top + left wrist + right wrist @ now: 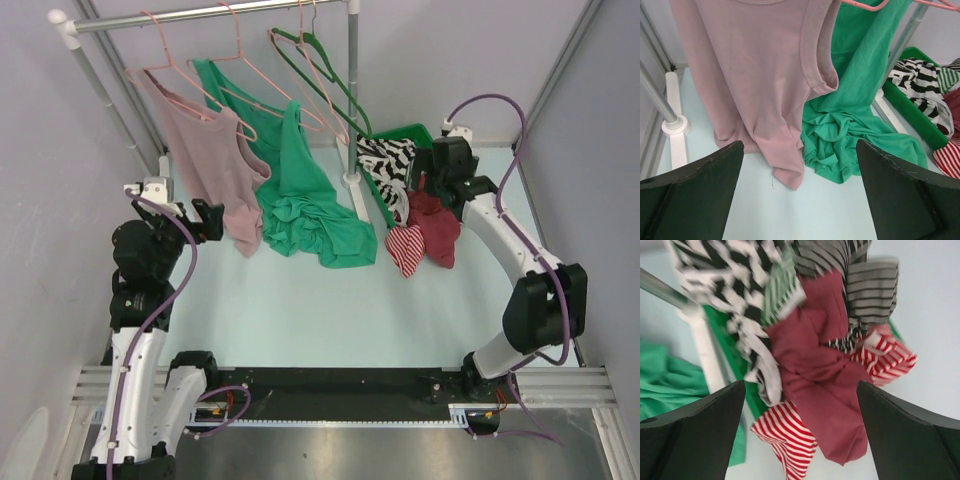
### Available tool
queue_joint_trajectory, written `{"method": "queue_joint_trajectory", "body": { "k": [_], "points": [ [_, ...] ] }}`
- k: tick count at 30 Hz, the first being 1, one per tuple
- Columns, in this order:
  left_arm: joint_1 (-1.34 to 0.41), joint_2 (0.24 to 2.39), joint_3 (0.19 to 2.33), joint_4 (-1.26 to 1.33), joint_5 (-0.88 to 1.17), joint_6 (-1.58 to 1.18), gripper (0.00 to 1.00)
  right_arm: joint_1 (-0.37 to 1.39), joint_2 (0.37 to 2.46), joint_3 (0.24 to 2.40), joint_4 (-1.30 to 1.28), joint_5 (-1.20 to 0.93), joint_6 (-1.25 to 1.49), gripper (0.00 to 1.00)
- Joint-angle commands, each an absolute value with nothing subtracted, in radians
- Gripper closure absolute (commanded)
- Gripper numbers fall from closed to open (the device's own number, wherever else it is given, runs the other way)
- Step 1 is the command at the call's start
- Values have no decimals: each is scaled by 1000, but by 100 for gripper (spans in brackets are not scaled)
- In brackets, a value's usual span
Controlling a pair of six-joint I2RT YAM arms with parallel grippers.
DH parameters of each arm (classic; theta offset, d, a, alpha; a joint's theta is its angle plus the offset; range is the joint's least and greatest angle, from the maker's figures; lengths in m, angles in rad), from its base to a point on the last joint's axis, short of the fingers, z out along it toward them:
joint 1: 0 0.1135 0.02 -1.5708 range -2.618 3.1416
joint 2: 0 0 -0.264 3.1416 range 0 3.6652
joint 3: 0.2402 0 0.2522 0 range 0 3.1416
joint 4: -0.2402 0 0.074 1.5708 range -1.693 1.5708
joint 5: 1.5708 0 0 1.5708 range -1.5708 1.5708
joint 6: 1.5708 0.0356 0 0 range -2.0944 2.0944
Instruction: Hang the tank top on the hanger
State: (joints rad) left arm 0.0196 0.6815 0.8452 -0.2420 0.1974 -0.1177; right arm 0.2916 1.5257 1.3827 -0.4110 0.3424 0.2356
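Beneath right hand (800,384) (spread) lies the tank top (812,357).

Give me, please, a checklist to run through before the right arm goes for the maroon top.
1. Right tool open: ok, jaws wide apart.
2. Right tool lined up on the tank top: ok, the top shows between its fingers.
3. Tank top free of other cloth: not ok, striped clothes lie over and around it.
4. Bare hanger on the rail: ok, it seems to carry nothing.
5. Left tool open and empty: ok, it faces the pink top.
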Motion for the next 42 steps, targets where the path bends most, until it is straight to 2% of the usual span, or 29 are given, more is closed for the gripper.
{"method": "queue_joint_trajectory", "body": {
  "k": [1, 3, 7, 15, 18, 21, 22, 23, 24, 26, 33, 38, 40, 42],
  "points": [
    [9, 669, 844, -238, 138, -81, 1, 224, 1548, 1319, -465, 261, 340, 6],
    [9, 673, 845, -244, 115, -81, 1, 201, 1548, 1248, -437, 235, 360, 7],
    [8, 680, 845, -249, 120, -83, 1, 181, 1555, 1180, -419, 212, 380, 19],
    [9, 681, 842, -249, 112, -84, 1, 163, 1585, 1075, -358, 160, 428, 26],
    [8, 684, 842, -249, 112, -84, 0, 160, 1609, 1069, -338, 143, 425, 31],
    [9, 681, 841, -249, 109, -84, 1, 158, 1621, 1078, -330, 126, 420, 48],
    [9, 681, 841, -247, 107, -84, 1, 155, 1621, 1080, -331, 124, 420, 58],
    [8, 681, 839, -248, 106, -86, 1, 155, 1621, 1086, -330, 124, 420, 63],
    [9, 680, 839, -247, 106, -86, 1, 153, 1618, 1089, -331, 126, 419, 73],
    [9, 681, 838, -249, 106, -87, 1, 149, 1609, 1097, -340, 126, 419, 81],
    [9, 686, 838, -248, 110, -94, 1, 134, 1491, 1176, -416, 163, 377, 84],
    [9, 684, 836, -245, 110, -92, 1, 104, 1469, 1346, -431, 147, 322, 92],
    [8, 681, 836, -247, 110, -92, 1, 89, 1495, 1475, -452, 109, 302, 100],
    [9, 680, 835, -244, 104, -92, 1, 92, 1540, 1575, -515, 85, 278, 100]
  ]
}}
